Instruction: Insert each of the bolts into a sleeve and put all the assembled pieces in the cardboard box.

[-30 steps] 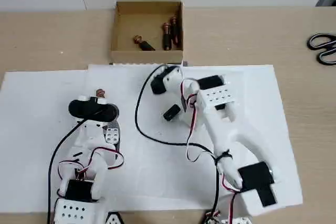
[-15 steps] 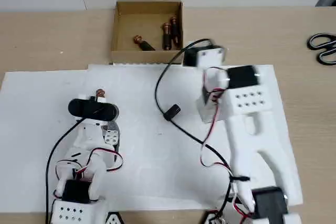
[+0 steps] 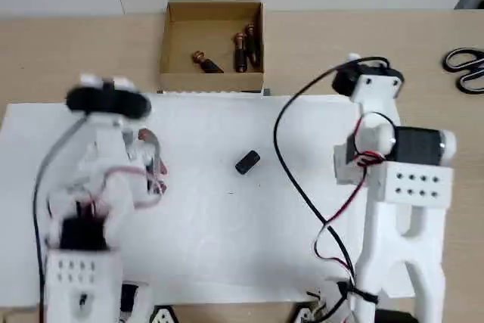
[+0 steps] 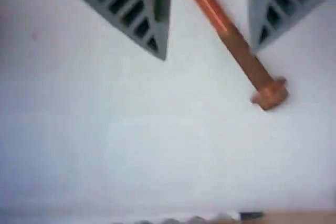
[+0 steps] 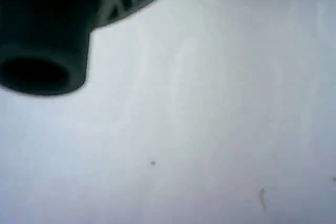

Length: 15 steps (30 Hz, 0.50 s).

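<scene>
Grey ribbed fingers [image 4: 136, 9] of the left gripper [image 4: 209, 45] stand apart, gripping nothing. A copper bolt [image 4: 236, 45] lies flat on the white paper [image 3: 227, 240] between them, nearer one finger than the other. Whether it touches that one I cannot tell. The right gripper [image 5: 79, 24], near the paper's far right corner, carries a black sleeve [image 5: 42, 51] clamped at its tip, with the hollow end facing the camera and clear of the sheet below.

Farther out, a spare sleeve [image 3: 247, 162] lies on its side near the middle of the paper, well apart from both arms. Beyond the paper's far edge sits the box [image 3: 214, 81], with three assembled pieces [image 3: 240, 52] on its floor. Scissors [image 3: 465, 69] lie on the table [image 3: 76, 51] at the far right.

By my reckoning the job is past halfway, with three pieces boxed. What is left is to lift the bolt, seat it in the held sleeve and box that piece. The spare sleeve also waits, and whether a bolt remains for it I cannot tell.

No brand, label or writing can be read on the box, the paper or the arms.
</scene>
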Each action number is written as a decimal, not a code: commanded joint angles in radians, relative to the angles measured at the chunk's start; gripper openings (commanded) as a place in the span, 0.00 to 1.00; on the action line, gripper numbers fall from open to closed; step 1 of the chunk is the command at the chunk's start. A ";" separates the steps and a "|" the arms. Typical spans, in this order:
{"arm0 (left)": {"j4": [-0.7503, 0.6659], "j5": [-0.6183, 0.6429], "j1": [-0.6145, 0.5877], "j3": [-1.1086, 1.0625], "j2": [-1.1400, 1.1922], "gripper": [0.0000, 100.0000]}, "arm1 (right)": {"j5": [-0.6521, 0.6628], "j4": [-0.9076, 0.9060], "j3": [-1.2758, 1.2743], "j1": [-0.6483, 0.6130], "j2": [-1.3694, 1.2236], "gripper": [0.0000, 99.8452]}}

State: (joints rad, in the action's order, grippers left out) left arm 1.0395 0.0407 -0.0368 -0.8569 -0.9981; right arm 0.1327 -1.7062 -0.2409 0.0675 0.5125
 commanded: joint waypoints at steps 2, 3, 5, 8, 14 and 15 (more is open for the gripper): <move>0.044 0.008 -0.068 0.292 0.327 0.10 | -0.005 -0.018 -0.031 0.085 0.084 0.00; 0.069 0.002 -0.075 0.331 0.379 0.10 | -0.005 -0.018 -0.044 0.104 0.094 0.00; 0.103 0.002 -0.077 0.381 0.471 0.10 | -0.005 -0.015 -0.074 0.134 0.114 0.00; 0.130 0.020 -0.066 0.418 0.557 0.10 | -0.006 -0.013 -0.124 0.170 0.142 0.00; 0.097 0.462 -0.049 0.423 0.634 0.12 | -0.011 -0.012 -0.233 0.186 0.223 0.00; 0.083 0.477 -0.051 0.424 0.651 0.13 | -0.012 -0.005 -0.250 0.186 0.240 0.00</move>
State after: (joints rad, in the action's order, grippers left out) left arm 1.1592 0.3675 -0.0890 -0.4872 -0.3675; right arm 0.1327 -1.7062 -0.4726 0.2455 0.6966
